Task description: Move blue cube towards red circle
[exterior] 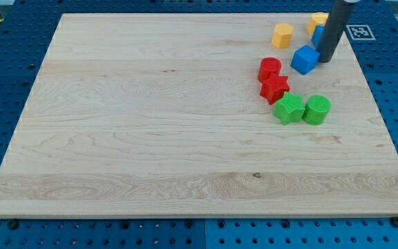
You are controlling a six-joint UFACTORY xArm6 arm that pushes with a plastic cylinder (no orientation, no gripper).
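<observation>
Blue cube [305, 59] just up-right of red circle [269, 68], near but apart; my tip [324, 60] touching its right side, no jaws on this rod. Risk: off-centre push spinning the cube past, or knocking red circle into red star [274, 88].

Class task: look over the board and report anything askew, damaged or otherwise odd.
Nothing stands out. The blocks crowd the board's upper right, all intact. My tip stands just right of the blue cube, with the red circle to its left.

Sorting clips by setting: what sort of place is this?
Probably a robotics lab bench: a wooden board on a blue perforated table, small coloured blocks like the blue cube, and my tip beside it.
</observation>
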